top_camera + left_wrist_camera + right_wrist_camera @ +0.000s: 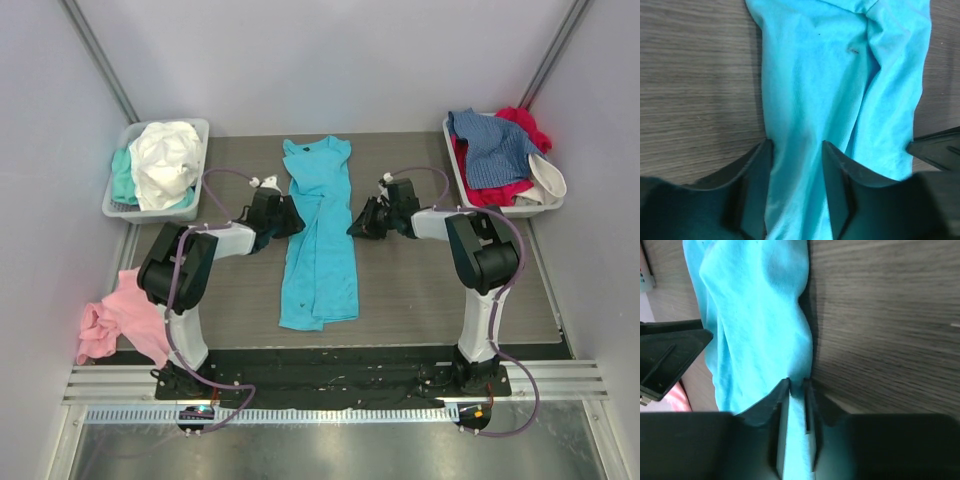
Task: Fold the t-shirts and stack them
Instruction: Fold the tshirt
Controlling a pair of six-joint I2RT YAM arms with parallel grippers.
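Nearest my cameras, the right hand (796, 385) is all but closed, nipping the right edge of the turquoise shirt (320, 235) between its fingers. The left hand (796, 145) stands open, its fingers spread with the shirt's left side lying between them and nothing clamped. The shirt lies in the middle of the bench (430, 290) as a long narrow strip, neck toward the top of the frame and hem toward the bottom, so I judge the lengthwise fold done and the crosswise fold to come. To do it well I would close the left hand on its edge level with the right, lift both together, keep the strip taut between them, and lay one end squarely over the other so no layer slides out. Counting from the bottom of the overhead frame upward: one pink shirt (110, 320) bunched at lower left, one turquoise shirt in the centre, and two trays at the top. The left tray (118, 205) holds one white shirt (165, 160) and one mint shirt (122, 175). The right tray (457, 160) holds one blue shirt (495, 150), one red shirt (525, 125), and a pale piece (548, 180) I cannot identify.
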